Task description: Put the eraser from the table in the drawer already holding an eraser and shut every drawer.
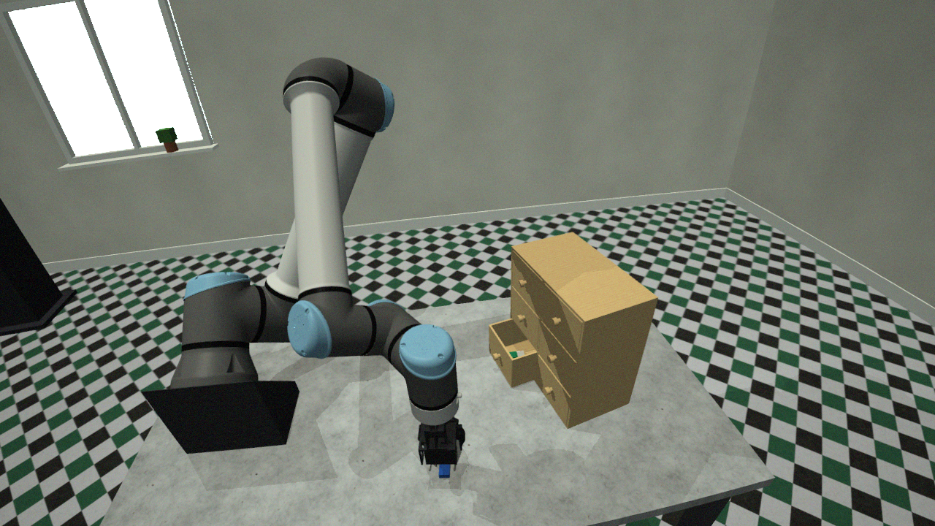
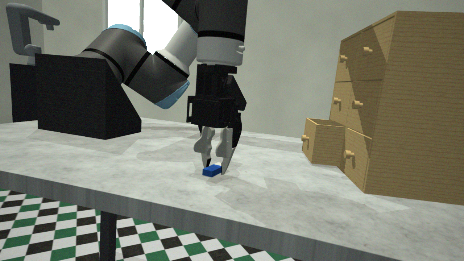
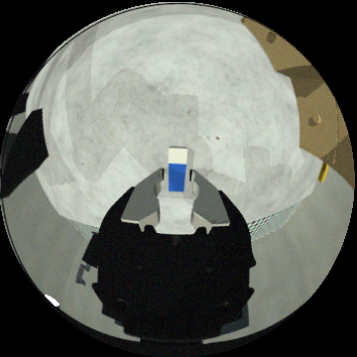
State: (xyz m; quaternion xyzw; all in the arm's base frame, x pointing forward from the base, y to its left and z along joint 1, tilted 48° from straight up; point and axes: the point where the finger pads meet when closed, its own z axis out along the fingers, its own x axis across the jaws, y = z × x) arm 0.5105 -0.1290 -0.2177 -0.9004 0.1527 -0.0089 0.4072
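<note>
Near the bench's (image 1: 621, 457) (image 2: 97, 162) (image 3: 238, 89) front edge, the pincer (image 1: 442, 468) (image 2: 214, 167) (image 3: 177, 170) stands partly open astride the eraser (image 1: 444, 472) (image 2: 211, 170) (image 3: 177, 171), gripping nothing. One drawer (image 1: 502, 361) (image 2: 327, 143) is out, towards the top view's right edge.

Top and exterior views face table and chest; wrist looks down

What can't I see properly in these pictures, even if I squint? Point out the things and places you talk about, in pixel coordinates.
- Closed drawers of the chest (image 1: 611, 366) (image 2: 418, 107): their fronts hide what's inside, in the top and exterior views.
- Open drawer (image 1: 523, 372) (image 2: 329, 144): its sides hide its inside in the exterior view.
- Green-and-white thing (image 1: 517, 354) in that drawer: too small in the top view to tell its exact shape.
- Chest's right side: cut off by the exterior picture's edge.
- Blue-and-white eraser (image 1: 444, 470) (image 2: 211, 170) (image 3: 178, 171): the hand (image 1: 442, 467) (image 2: 214, 170) (image 3: 177, 170) hides part in the exterior view.
</note>
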